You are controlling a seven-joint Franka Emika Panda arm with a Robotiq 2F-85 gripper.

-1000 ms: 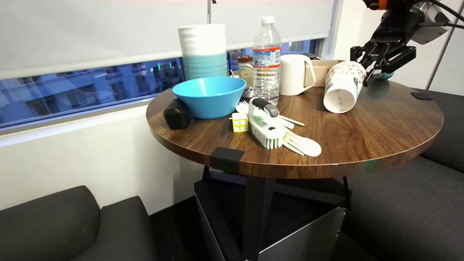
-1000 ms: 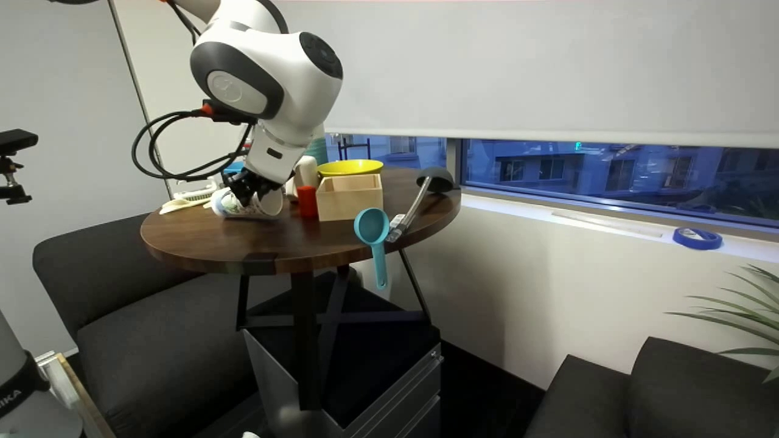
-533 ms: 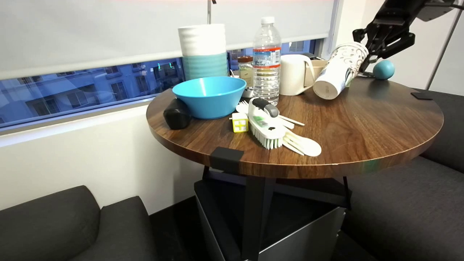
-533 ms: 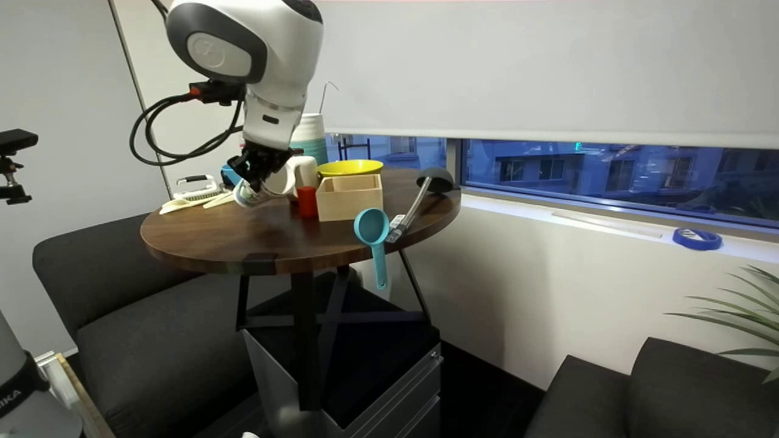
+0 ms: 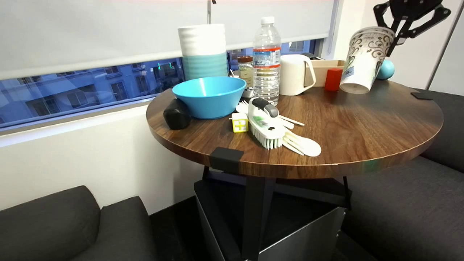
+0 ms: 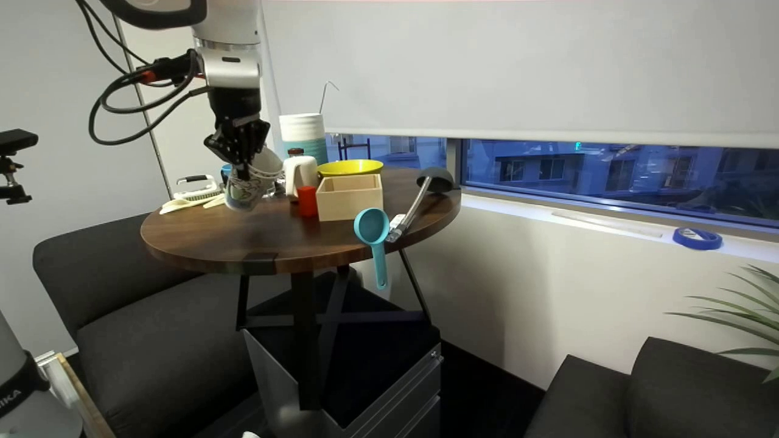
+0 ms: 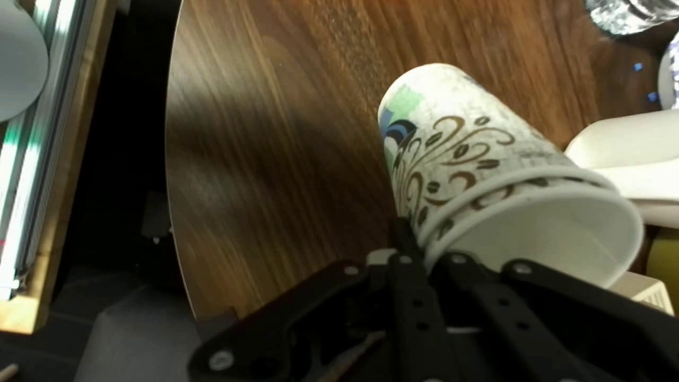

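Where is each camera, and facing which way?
An exterior view: nearest the scrub brush, facing table and window; only the gripper shows.
An exterior view: nearest the measuring scoop, facing table and window; arm and gripper show.
Wrist view: on the arm's end, looking down past fingers at nested paper cups.
Both exterior views share cups, red block and white mug.

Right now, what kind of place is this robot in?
Maybe a lounge or break room: there's a round table, a dark sofa and a wide window.
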